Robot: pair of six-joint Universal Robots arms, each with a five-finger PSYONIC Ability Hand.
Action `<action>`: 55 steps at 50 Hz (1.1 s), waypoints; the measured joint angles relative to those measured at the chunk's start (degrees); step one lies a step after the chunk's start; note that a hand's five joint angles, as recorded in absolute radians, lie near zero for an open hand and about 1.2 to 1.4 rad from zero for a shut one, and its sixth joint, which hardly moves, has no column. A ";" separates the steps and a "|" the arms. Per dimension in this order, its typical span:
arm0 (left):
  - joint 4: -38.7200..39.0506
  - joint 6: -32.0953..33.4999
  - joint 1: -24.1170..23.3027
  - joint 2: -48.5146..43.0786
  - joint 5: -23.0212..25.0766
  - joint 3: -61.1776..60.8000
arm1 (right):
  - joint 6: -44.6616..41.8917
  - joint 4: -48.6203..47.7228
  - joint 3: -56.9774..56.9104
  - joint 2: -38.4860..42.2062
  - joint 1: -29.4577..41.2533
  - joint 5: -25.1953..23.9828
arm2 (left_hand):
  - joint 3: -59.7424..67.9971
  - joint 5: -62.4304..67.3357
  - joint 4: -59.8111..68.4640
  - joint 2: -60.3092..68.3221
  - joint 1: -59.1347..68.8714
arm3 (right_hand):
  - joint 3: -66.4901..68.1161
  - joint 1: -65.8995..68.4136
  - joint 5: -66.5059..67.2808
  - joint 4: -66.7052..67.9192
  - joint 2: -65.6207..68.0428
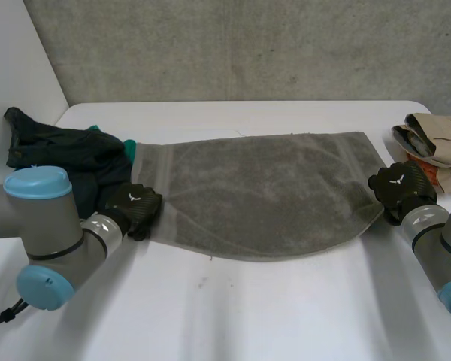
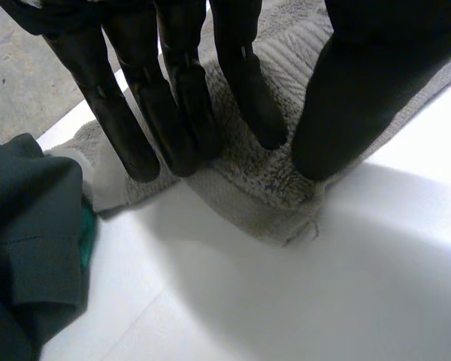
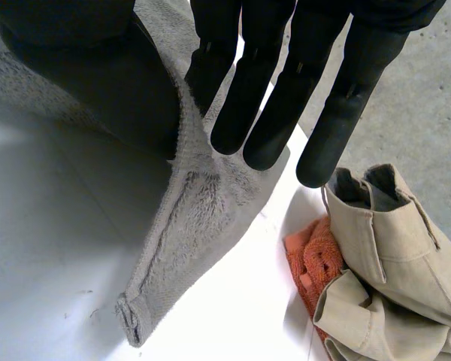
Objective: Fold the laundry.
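A grey towel lies spread lengthwise across the white table. My left hand is at its near left corner. In the left wrist view the fingers and thumb press down on the towel with a ridge of cloth pinched between them. My right hand is at the towel's right edge near the front corner. Its fingers and thumb clamp the towel, which rises off the table there, with the corner hanging below.
A heap of dark green clothes lies just left of the towel, close to my left hand. At the right table edge sit a beige garment and an orange cloth, next to my right hand.
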 measured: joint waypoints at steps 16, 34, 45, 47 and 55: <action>-9.41 -0.61 0.00 17.09 -5.36 -0.63 | -2.54 11.99 -0.65 -9.86 -0.35 0.39 | 7.96 6.32 8.03 8.07 4.57 | 0.00 0.00 0.00 0.00 0.00; -10.11 -0.70 0.36 17.82 4.11 -11.62 | -1.88 19.05 0.86 -10.26 -0.63 -2.41 | -31.66 -32.16 -32.77 -32.09 -33.77 | 0.00 0.00 0.00 0.00 0.00; -6.68 -0.54 1.95 9.42 4.34 -6.90 | -1.59 17.01 1.46 -7.34 -1.06 -2.14 | -31.64 -32.06 -32.67 -32.05 -33.73 | 0.00 0.00 0.00 0.00 0.00; -6.10 -0.51 2.05 7.74 4.27 -5.25 | -1.61 16.83 1.61 -7.34 -1.10 -2.13 | -30.77 -30.29 -31.12 -31.04 -32.87 | 0.00 0.00 0.00 0.00 0.00; -5.68 -0.31 1.70 2.76 4.05 0.32 | -1.70 16.35 2.02 -7.26 -1.14 -2.14 | -25.96 -25.05 -25.74 -25.99 -27.41 | 0.00 0.00 0.01 0.00 0.00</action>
